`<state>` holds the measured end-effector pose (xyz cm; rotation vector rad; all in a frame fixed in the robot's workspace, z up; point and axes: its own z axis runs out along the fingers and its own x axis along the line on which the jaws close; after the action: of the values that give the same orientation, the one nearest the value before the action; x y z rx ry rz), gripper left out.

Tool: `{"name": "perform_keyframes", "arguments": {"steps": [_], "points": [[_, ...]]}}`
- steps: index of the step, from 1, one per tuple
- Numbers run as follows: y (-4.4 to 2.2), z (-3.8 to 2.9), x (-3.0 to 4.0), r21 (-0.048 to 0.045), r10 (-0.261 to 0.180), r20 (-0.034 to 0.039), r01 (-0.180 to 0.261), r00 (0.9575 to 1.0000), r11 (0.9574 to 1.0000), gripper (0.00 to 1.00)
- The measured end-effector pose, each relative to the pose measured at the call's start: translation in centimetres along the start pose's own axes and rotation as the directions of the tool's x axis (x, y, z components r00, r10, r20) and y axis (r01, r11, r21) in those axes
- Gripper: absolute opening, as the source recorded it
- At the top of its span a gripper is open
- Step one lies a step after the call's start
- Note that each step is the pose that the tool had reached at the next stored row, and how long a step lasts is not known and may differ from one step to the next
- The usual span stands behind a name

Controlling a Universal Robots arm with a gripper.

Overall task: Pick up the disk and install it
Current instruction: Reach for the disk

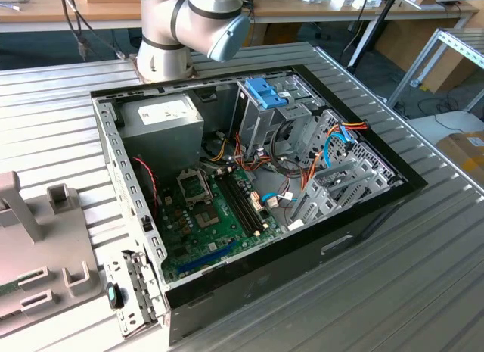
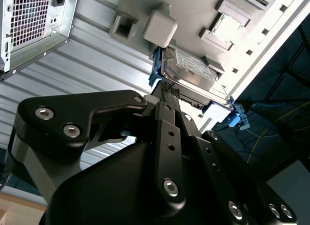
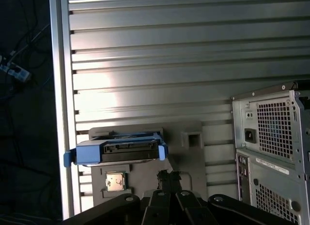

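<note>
- Flat rectangular silver-grey metal disk (image 3: 127, 148) in its bright blue plastic carrier lies on the grey fixture tray (image 3: 145, 172), outside the PC.
- Same tray has a small square silver chip (image 3: 115, 182) in a recess.
- Black gripper (image 3: 168, 176) hangs by the disk's connector end. It is shut and has hold of nothing.
- Open black computer case (image 1: 302, 253) holds a green motherboard (image 1: 219, 216), grey power supply (image 1: 162, 117) and silver drive cage (image 1: 261, 121).

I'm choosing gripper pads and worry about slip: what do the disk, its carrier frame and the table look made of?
Disk: bare silver-grey metal by its dull sheen, with a white label that looks like paper.
Carrier frame: bright blue, evenly coloured and matte, so probably moulded plastic.
Table: ribbed silvery metal, perhaps aluminium, judging by the bright streaky reflections.
</note>
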<state>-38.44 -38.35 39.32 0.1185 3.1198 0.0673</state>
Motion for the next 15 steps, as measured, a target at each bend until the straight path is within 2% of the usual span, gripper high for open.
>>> {"name": "perform_keyframes", "arguments": {"steps": [5,12,15], "points": [[0.0,0.0,0.03,0.0,0.0,0.0,0.0,1.0,1.0,0.11],[-0.05,0.07,0.6,0.0,0.0,0.0,0.0,1.0,1.0,0.11],[-0.05,0.07,0.61,0.0,0.0,0.0,0.0,1.0,1.0,0.11]]}}
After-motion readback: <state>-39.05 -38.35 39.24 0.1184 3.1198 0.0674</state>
